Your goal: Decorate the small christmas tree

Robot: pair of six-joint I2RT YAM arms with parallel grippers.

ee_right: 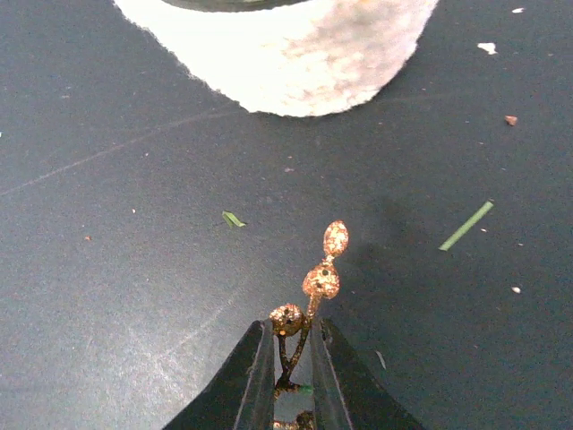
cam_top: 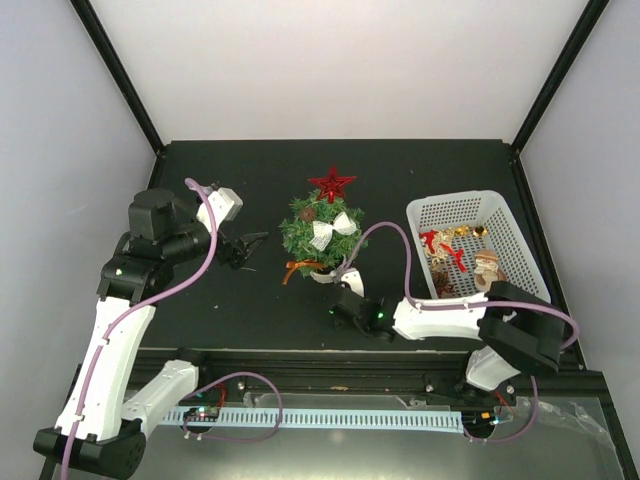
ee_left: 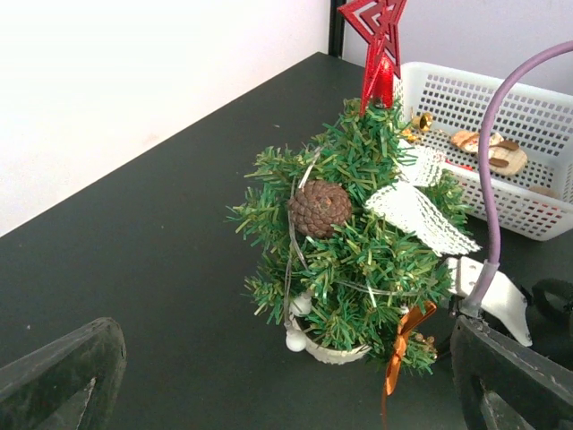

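Observation:
The small christmas tree [cam_top: 320, 228] stands mid-table in its cream pot [ee_left: 336, 351]. It carries a red star [ee_left: 376, 36], a pine cone [ee_left: 320, 208], a white lace bow [ee_left: 414, 210] and an orange ribbon [ee_left: 400, 354]. My left gripper [cam_top: 254, 244] hovers open just left of the tree, with nothing between its fingers [ee_left: 63, 376]. My right gripper [ee_right: 291, 333] is low over the table in front of the pot [ee_right: 286, 54]. It is shut on the dark stem of a gold glitter berry sprig [ee_right: 322, 279], which sticks out past the fingertips.
A white lattice basket [cam_top: 450, 208] holding red, gold and wooden ornaments sits right of the tree. Loose green needles [ee_right: 466, 226] and crumbs lie on the black table. The right arm's purple cable [ee_left: 488, 179] arches beside the tree. White walls enclose the table.

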